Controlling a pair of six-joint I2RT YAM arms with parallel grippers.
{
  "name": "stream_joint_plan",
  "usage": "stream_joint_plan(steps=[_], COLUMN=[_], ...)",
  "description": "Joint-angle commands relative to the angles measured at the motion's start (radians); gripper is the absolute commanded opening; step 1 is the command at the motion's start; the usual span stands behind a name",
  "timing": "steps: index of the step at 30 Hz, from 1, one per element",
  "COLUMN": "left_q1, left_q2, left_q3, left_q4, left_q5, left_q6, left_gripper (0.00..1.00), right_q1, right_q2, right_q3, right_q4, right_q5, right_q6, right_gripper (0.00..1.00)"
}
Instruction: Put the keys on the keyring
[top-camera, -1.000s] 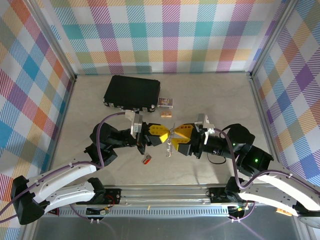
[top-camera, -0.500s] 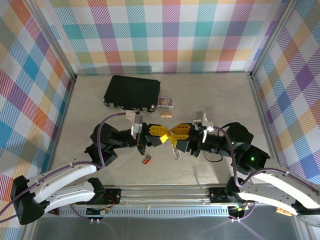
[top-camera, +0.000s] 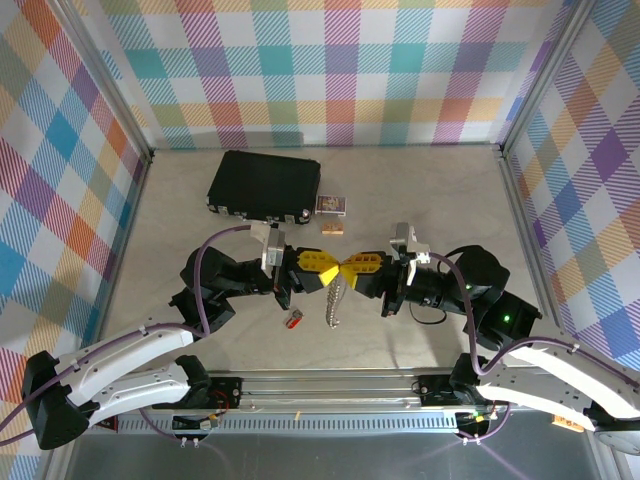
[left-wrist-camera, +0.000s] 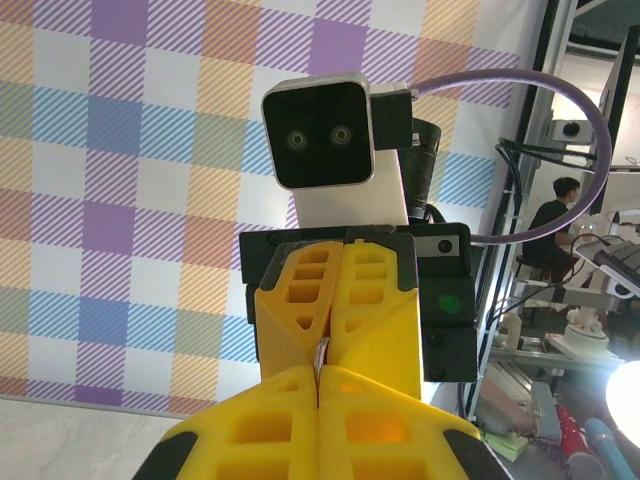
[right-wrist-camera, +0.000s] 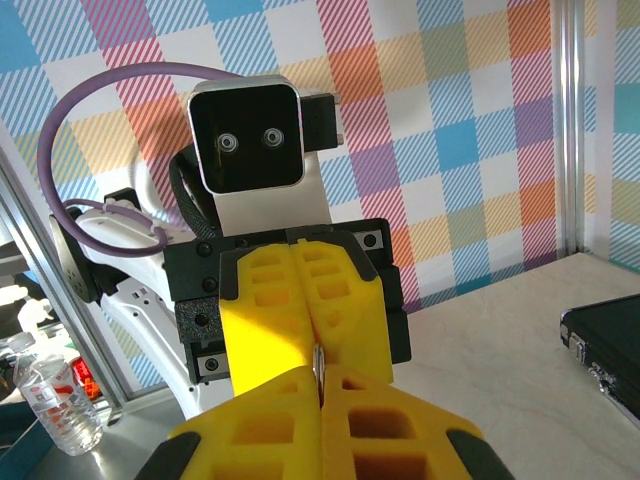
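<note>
Yellow L fingers (top-camera: 315, 264) & R fingers (top-camera: 362, 265) pinch keys (top-camera: 334, 303), well off table (top-camera: 450, 200) edges.

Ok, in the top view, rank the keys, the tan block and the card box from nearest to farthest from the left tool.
1. keys, hanging at the left tool tip, toward the near edge.
2. tan block, on the table beyond the tool.
3. card box, farther back, beside the black case.
</note>
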Motion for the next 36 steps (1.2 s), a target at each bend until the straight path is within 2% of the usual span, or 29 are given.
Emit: stream_joint_plan(steps=[1, 3, 9, 15, 23, 36], left_q1=[-0.004, -0.004, -0.004, -0.004, -0.004, -0.004], left_q2=[-0.016, -0.031, -0.078, -0.095, -0.083, -0.017], left_q3=[0.007, 0.024, 0.108, 0.189, 0.244, 0.283], left_q4=[-0.003, -0.096, -0.452, -0.667, -0.751, -0.79], left_q5=[0.022, 0.017, -0.023, -0.025, -0.004, -0.008], left_q6=[0.015, 0.059, 0.219, 0.302, 0.328, 0.365], left_gripper=[0.0, 0.0, 0.16, 0.2, 0.21, 0.2], right_q1=[0.001, 0.002, 0.001, 0.001, 0.002, 0.002], right_q2=[-0.006, -0.009, 0.029, 0.131, 0.224, 0.248], right_q3=[0.006, 0.035, 0.191, 0.353, 0.444, 0.468], right_q4=[0.006, -0.064, -0.378, -0.617, -0.728, -0.751], right_q5=[-0.01, -0.009, -0.037, -0.067, -0.067, -0.056], right_q6=[-0.037, -0.079, -0.237, -0.373, -0.441, -0.473], right_gripper=[0.0, 0.0, 0.0, 0.0, 0.0, 0.0])
